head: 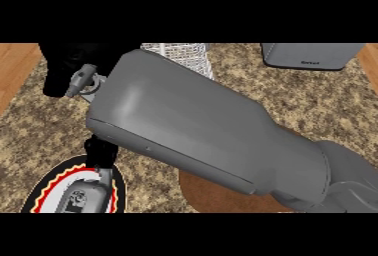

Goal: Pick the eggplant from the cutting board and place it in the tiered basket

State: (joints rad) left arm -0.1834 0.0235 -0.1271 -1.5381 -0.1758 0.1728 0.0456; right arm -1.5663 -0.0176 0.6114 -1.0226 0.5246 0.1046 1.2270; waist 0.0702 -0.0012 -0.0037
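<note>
Single head view, steeply down on counter (310, 115), forearm (199, 130) filling frame

Speckled stone-like counter (310, 100), white wire-mesh basket (181, 50) (forearm (199, 130) smooth, matt grey).

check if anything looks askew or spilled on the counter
Nothing visibly spilled or askew. The big grey forearm blocks most of the view; only part of the white mesh tiered basket and an edge of the round brown wooden cutting board show. No eggplant is visible.
</note>
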